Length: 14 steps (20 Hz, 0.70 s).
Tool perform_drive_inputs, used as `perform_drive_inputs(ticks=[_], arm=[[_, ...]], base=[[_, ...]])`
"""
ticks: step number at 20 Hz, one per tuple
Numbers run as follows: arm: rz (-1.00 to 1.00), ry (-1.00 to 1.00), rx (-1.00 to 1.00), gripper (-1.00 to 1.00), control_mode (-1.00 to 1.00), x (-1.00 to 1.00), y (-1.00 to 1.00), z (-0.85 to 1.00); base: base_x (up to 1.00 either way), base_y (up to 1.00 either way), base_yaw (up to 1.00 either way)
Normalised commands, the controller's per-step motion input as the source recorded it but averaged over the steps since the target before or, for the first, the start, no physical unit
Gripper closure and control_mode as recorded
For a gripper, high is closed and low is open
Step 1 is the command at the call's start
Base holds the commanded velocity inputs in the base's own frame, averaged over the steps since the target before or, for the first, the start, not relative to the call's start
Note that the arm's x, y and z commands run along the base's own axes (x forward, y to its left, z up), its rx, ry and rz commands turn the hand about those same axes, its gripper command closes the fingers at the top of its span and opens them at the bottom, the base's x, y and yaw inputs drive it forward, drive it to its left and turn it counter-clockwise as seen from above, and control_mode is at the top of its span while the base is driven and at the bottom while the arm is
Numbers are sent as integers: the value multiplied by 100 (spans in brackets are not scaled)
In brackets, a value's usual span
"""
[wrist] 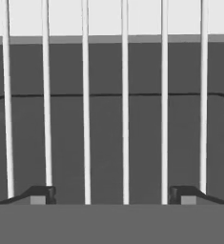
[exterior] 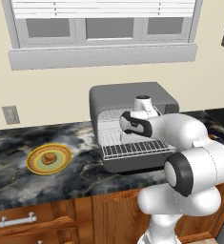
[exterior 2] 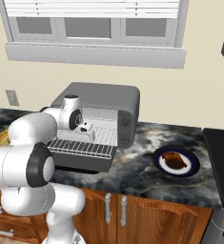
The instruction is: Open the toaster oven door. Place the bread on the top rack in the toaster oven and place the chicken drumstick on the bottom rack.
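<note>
Toaster oven (exterior: 132, 93) on the table (exterior: 85, 178) with door (exterior: 132, 162) dropped flat, rack (exterior: 137, 149) pulled out over it, tool (wrist: 112, 194) released above the rack bars, bread (exterior: 48, 157) on yellow plate (exterior: 35, 164) left, drumstick (exterior 2: 174, 160) on blue plate (exterior 2: 195, 167) right.

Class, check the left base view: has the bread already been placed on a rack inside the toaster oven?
No. The bread sits on the yellow plate on the counter, left of the toaster oven.
</note>
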Motion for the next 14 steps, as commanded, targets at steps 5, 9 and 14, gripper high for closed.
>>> perform_drive_inputs(ticks=[5, 9, 14], arm=[[-4, 7, 0, -100, -100, -57, 0, -57], [-4, 6, 0, -100, -100, -60, 0, -56], [-5, 6, 0, -100, -100, -63, 0, -53]], base=[[0, 0, 0], [0, 0, 0], [0, 0, 0]])
